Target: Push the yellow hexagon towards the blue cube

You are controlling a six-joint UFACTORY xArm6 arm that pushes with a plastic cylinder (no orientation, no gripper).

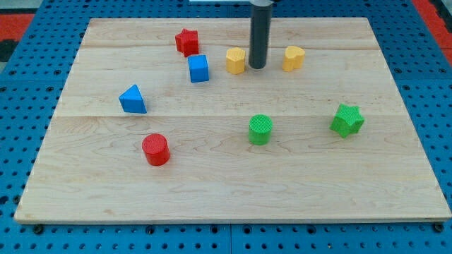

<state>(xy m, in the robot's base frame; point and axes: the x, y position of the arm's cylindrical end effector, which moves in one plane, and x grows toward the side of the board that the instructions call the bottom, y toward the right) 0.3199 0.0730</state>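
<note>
Half done: yellow hexagonal block [236,61] is set near, not touching, small blue cube [198,68], to the cube's right; my tip [258,68] is placed just beyond; nothing is held by the tool, a jawless rod.

Yellow hexagon [236,61] upright, near right of blue cube [198,69].

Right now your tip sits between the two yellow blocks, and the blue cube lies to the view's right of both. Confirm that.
Not quite. My tip does sit between the yellow hexagon and the other yellow block, but the camera view shows the blue cube to the view's left of both.
</note>
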